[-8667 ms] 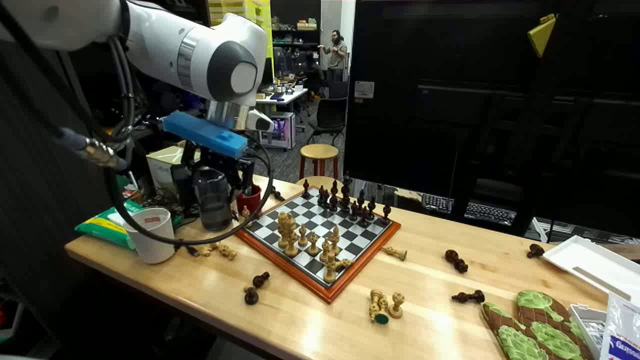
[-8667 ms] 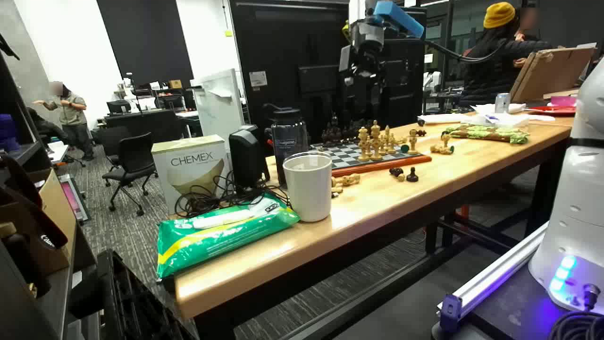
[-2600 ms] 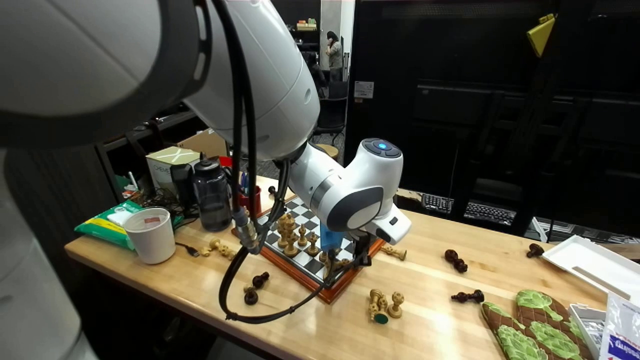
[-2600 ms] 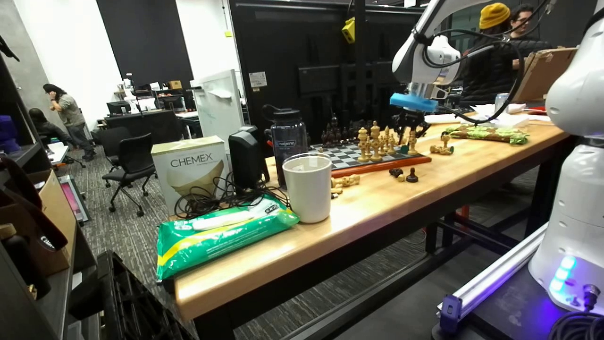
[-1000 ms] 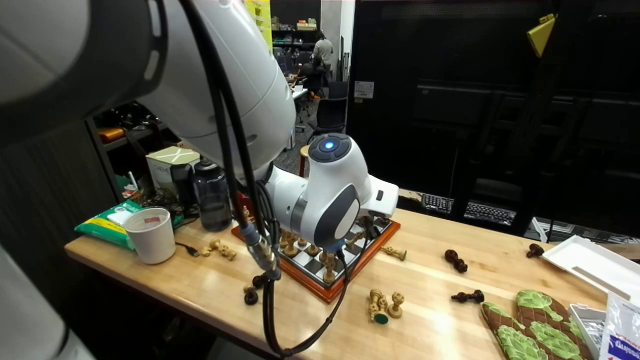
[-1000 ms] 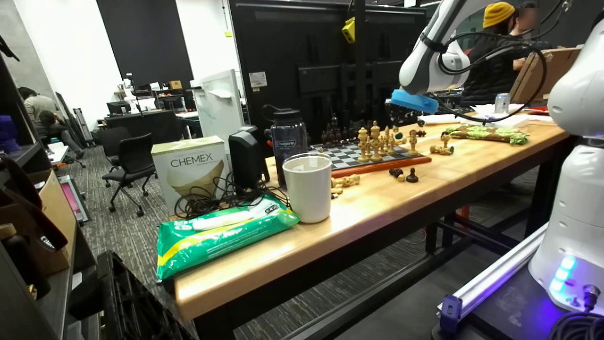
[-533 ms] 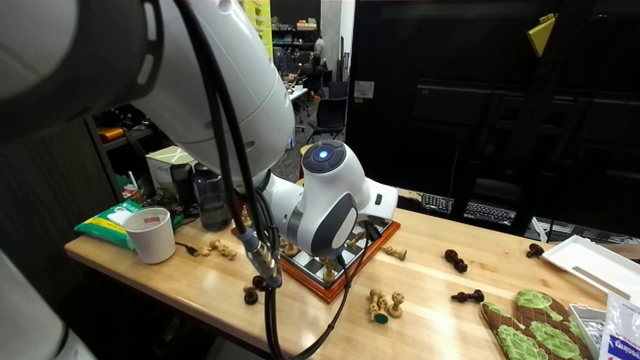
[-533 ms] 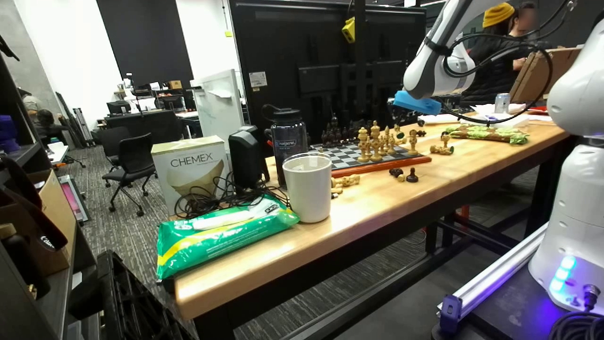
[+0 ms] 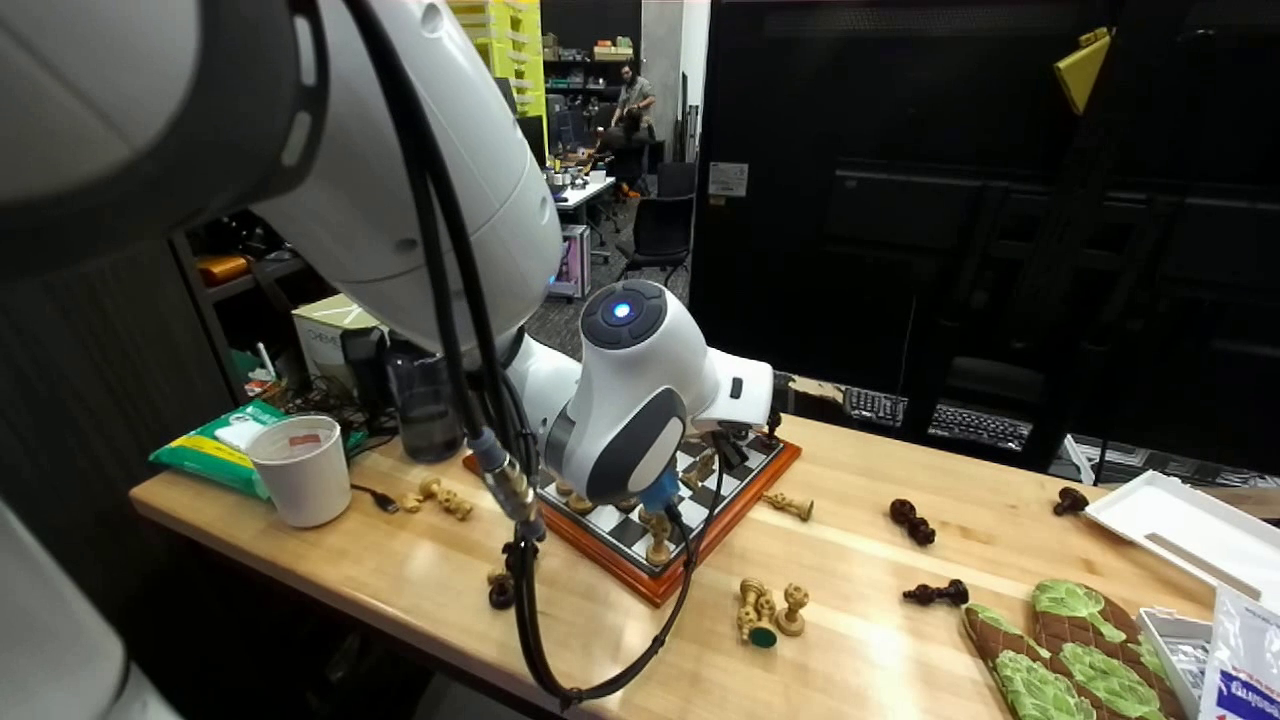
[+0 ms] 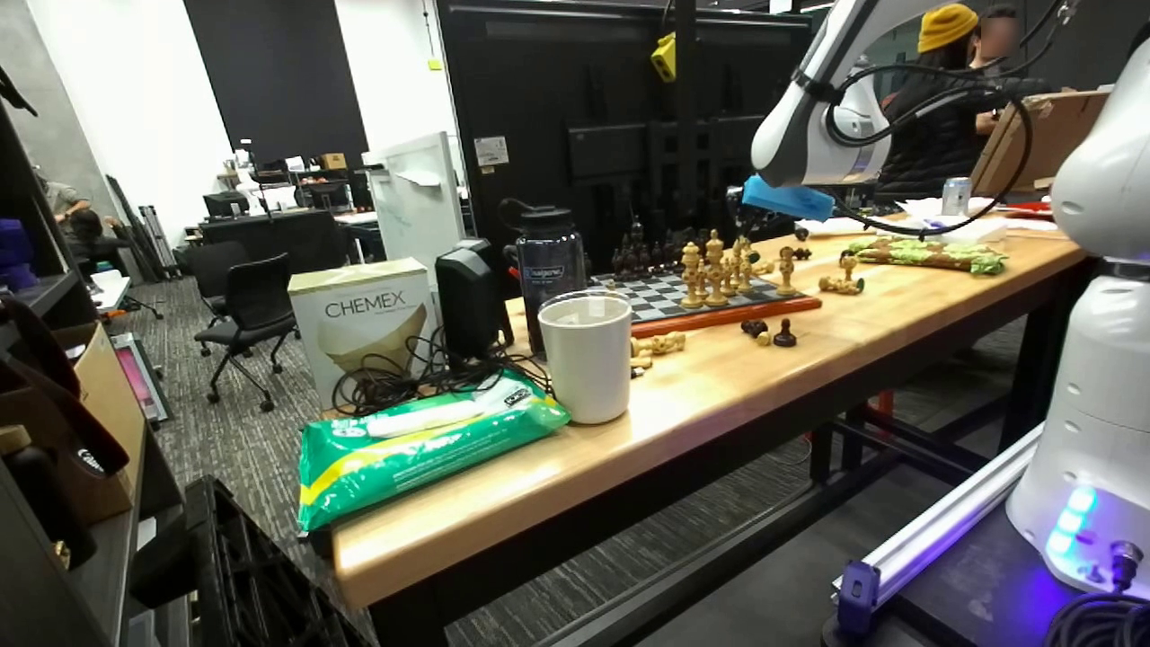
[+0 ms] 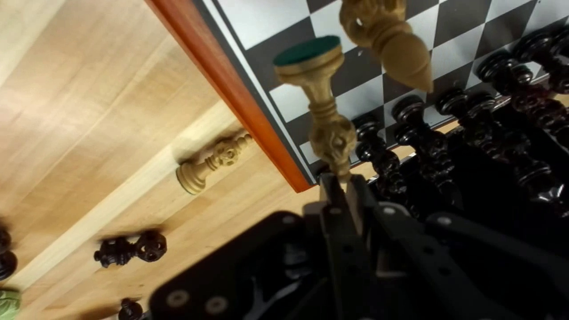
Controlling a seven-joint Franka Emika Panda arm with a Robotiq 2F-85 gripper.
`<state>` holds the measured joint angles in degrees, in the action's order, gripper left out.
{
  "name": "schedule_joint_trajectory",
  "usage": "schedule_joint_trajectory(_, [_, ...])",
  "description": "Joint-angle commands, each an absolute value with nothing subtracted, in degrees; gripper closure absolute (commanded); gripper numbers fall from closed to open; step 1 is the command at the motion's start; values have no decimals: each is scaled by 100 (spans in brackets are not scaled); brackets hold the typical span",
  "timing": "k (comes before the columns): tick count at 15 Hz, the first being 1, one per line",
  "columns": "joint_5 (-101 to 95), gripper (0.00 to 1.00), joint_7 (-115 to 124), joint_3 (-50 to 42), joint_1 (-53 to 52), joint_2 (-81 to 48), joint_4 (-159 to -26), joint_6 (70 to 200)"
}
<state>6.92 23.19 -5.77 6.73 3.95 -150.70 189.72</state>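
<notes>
Plainly, the gripper (image 11: pixel 342 181) clenches a pale chess piece (image 11: pixel 325 114) by its slim tip — leaning well over, green underside showing — above the right side of the chessboard (image 10: pixel 728 315) in an exterior view, dark pieces (image 11: pixel 426 138) standing along the far edge.

Held chess piece (image 11: pixel 323 106): was tan, green underneath.
Chessboard (image 11: pixel 236 93): was chequered black and white, rimmed red-brown.
Mitt (image 9: pixel 1085 650): was brown, green-leaf patterned.
Packet (image 10: pixel 422 458): was green, banded yellow.
</notes>
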Motion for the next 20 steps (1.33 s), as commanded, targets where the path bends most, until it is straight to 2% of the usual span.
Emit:
schedule_joint_trajectory(1, [1000, 98, 1955, -538, 567, 541, -15170, 18987])
schedule_joint_trajectory(13, [1362, 98, 1883, -579, 596, 555, -15061, 17914])
schedule_joint_trajectory(20, [687, 98, 2159, -525, 903, 561, -14747, 17602])
